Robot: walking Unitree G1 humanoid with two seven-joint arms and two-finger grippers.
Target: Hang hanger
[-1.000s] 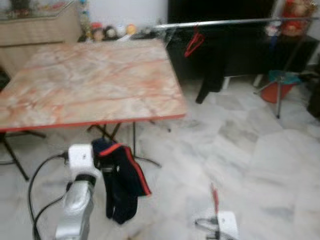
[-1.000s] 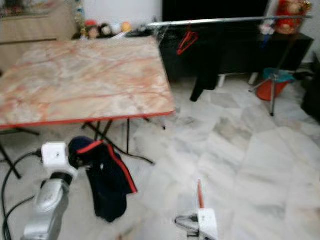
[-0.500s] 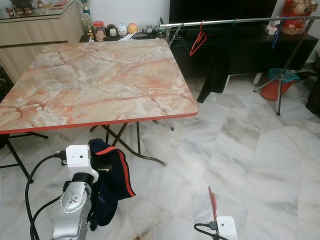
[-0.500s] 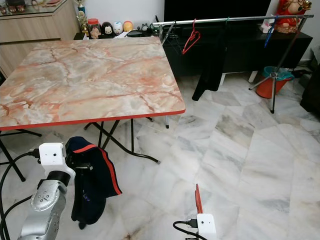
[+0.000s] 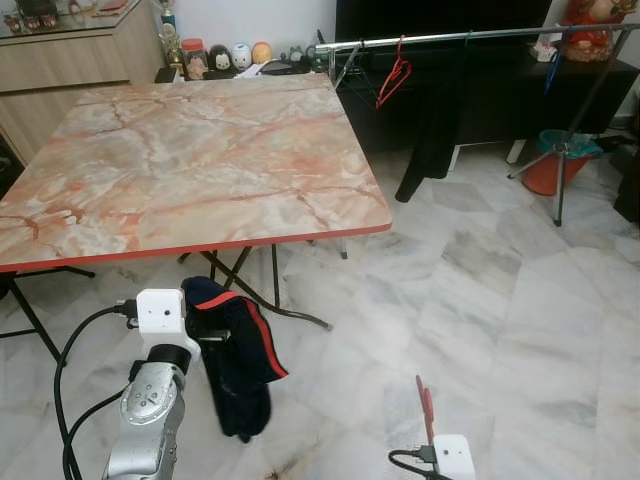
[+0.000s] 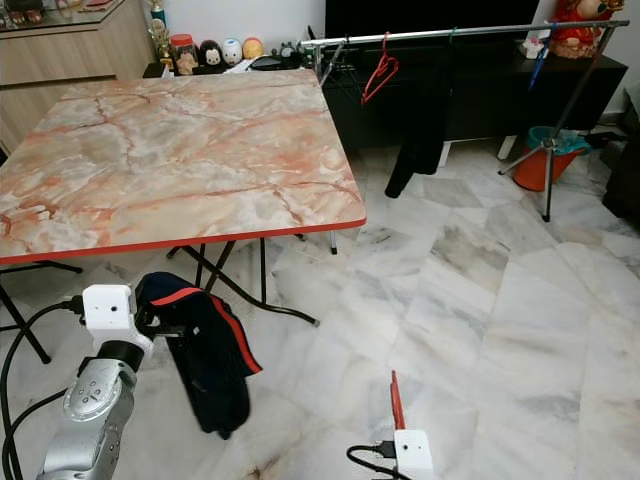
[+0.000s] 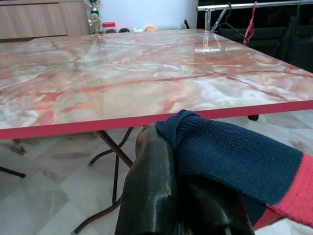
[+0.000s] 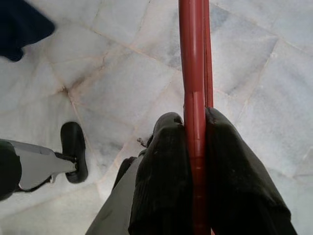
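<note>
Our right gripper (image 8: 194,161) has its fingers (image 8: 164,166) clamped tight on the red hanger (image 8: 191,73), which sticks up low over the marble floor (image 5: 520,300). Left gripper (image 7: 178,196) is pinched shut on a navy sweater (image 5: 238,360) hanging just off the table's (image 5: 200,160) near edge. The rail (image 5: 470,36) sits well apart, beyond the table's far right corner, with another red hanger (image 5: 393,78) and a dark garment (image 5: 432,130) on it. We judge: walk closer first, keep the hook upright, aim for bare rail.
</note>
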